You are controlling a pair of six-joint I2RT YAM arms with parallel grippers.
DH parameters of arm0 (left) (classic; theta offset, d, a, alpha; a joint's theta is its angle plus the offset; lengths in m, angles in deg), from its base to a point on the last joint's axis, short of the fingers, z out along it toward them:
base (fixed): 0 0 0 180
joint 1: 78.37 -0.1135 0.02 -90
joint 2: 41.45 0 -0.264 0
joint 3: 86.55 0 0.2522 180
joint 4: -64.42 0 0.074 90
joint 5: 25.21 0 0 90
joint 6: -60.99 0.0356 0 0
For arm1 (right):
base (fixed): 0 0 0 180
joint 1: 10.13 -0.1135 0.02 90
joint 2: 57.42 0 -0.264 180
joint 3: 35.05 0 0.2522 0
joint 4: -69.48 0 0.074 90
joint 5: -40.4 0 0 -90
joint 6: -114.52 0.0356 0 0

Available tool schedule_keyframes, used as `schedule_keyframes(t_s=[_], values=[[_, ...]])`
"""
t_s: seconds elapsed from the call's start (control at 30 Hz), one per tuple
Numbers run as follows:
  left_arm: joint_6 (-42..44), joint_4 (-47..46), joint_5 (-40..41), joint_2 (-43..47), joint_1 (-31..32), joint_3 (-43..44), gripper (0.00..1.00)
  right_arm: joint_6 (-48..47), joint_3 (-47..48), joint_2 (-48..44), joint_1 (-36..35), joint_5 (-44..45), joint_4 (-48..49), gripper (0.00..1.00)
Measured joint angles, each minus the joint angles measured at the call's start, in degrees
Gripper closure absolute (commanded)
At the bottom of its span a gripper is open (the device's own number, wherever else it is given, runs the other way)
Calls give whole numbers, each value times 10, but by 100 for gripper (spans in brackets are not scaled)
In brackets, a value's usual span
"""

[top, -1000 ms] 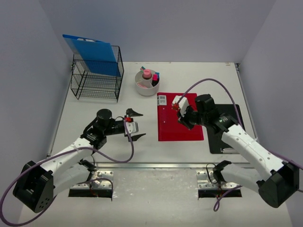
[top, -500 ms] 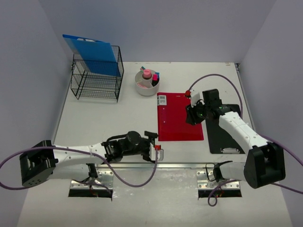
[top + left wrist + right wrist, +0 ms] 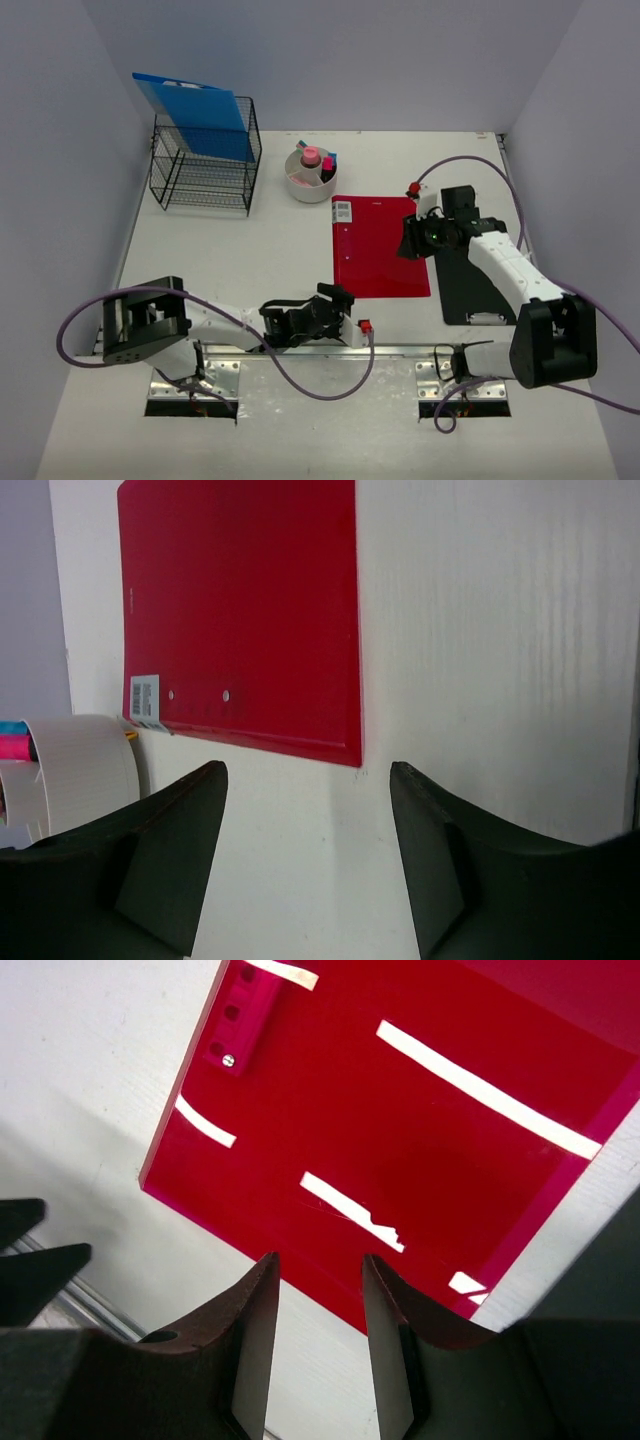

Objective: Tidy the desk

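Note:
The off-white desk [image 3: 220, 250] holds a red folder [image 3: 378, 247] lying flat at its middle. My left gripper [image 3: 343, 299] is low near the front rail, just in front of the folder's near left corner. In the left wrist view it [image 3: 305, 770] is open and empty over bare desk, with the folder [image 3: 240, 610] ahead. My right gripper [image 3: 407, 243] hovers over the folder's right edge. In the right wrist view it [image 3: 318, 1260] is open with a narrow gap and empty, above the folder's edge [image 3: 400, 1140].
A black clipboard [image 3: 478, 270] lies right of the folder, partly under my right arm. A white cup with markers [image 3: 311, 175] stands behind the folder. A black wire basket [image 3: 205, 165] holding a blue folder [image 3: 195, 115] is at the back left. The silver rail [image 3: 300, 350] runs along the front.
My left arm has swung from the left middle down to the front rail and reached right toward the folder's near corner. My right gripper has moved right to the folder's right edge.

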Motion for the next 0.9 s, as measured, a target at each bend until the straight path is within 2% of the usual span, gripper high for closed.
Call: schedule_keyframes(t_s=[0.13, 0.7, 0.9], values=[[-12, -17, 34, -67, 8, 44, 42, 11, 0, 6, 24, -14, 0, 60], [-22, -55, 78, -159, 26, 70, 49, 22, 11, 21, 50, -33, 0, 61], [-13, -96, 100, -189, 27, 72, 55, 22, 13, 21, 54, -37, 0, 61]])
